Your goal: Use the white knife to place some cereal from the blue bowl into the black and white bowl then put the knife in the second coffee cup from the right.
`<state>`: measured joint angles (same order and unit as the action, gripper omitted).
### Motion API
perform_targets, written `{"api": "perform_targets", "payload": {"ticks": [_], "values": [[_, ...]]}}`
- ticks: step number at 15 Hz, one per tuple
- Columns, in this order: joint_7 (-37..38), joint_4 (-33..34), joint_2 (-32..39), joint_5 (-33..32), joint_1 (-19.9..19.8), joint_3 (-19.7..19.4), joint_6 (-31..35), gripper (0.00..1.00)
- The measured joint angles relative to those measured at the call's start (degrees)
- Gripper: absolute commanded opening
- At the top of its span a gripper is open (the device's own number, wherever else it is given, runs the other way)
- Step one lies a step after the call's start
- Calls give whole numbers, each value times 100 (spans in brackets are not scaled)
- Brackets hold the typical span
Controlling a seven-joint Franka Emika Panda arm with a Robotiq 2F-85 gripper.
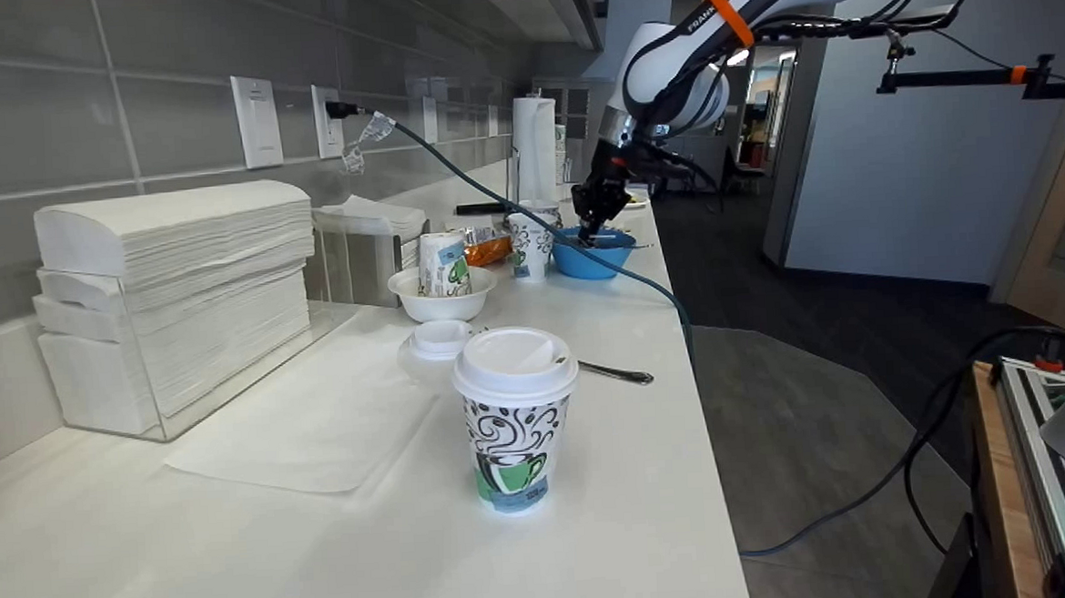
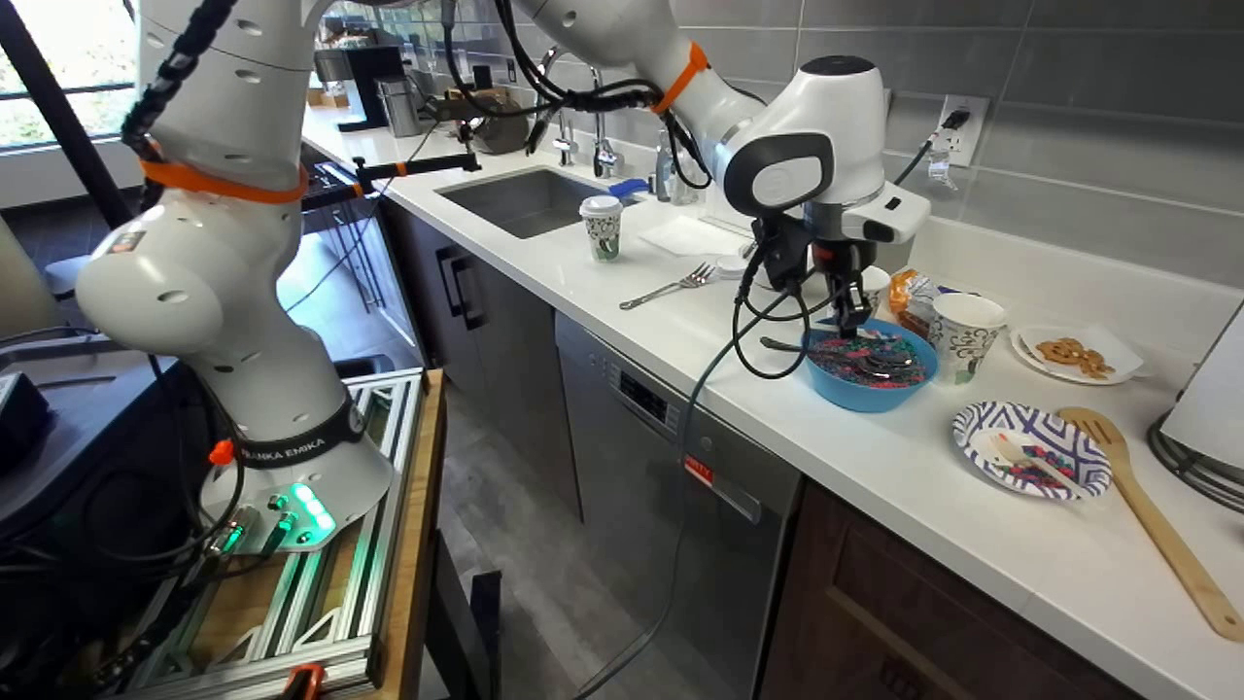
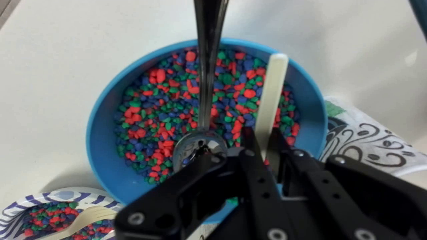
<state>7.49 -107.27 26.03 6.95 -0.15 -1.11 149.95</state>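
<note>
The blue bowl (image 2: 870, 397) stands near the counter's front edge and shows in both exterior views (image 1: 585, 262). In the wrist view (image 3: 106, 160) it holds small red, green and blue cereal bits (image 3: 176, 103). My gripper (image 3: 261, 133) is over the bowl with its fingers closed on the white knife (image 3: 272, 90), whose other end points toward the bowl's rim. The gripper also shows in an exterior view (image 2: 852, 319). The black and white bowl (image 2: 991, 418), dark-blue-patterned paper, holds some bits and a pale fork. One coffee cup (image 2: 972, 335) stands beside the blue bowl; another (image 2: 875, 284) is partly hidden by the gripper.
A metal spoon (image 3: 208, 73) lies in the blue bowl beside my fingers. A lidded cup (image 2: 604, 233) and metal fork (image 2: 671, 288) are further along. A white bowl (image 1: 442, 306) holds an upturned cup (image 1: 444, 265). A wooden spatula (image 2: 1161, 530) and a cable (image 1: 490, 192) lie nearby.
</note>
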Motion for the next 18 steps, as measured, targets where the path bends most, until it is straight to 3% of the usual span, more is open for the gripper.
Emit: {"api": "perform_targets", "payload": {"ticks": [18], "values": [[35, -927, -558, -81, -1, -128, 838, 3]]}}
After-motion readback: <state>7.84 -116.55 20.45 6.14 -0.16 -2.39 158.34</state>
